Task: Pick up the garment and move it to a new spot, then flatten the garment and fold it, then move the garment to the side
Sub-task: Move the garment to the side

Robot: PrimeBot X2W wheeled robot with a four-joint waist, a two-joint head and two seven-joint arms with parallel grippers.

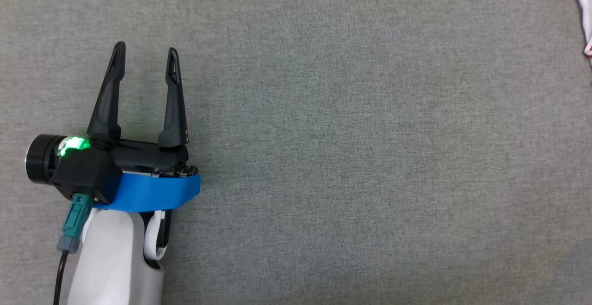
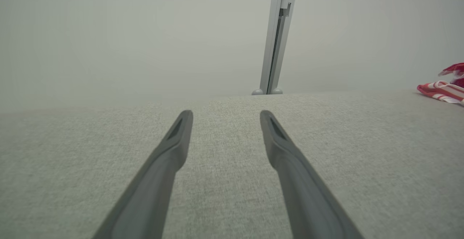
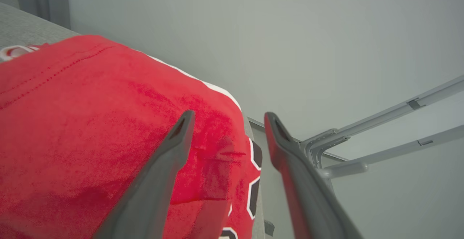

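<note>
1. The red garment (image 3: 90,123) lay bunched at the right edge of the grey table (image 1: 370,157), with white trim and dark lettering showing on it.
2. The right gripper (image 3: 229,115) hung just above the garment at that same table edge, its jaws spread wide.
3. The left gripper (image 1: 146,49) hovered over the table's left part, well apart from the garment, its jaws spread too.
4. A pale post (image 2: 275,36) stood beyond the table's far edge.

head — straight down | wrists — low over table (image 2: 380,141), sharing garment (image 2: 444,88)
</note>
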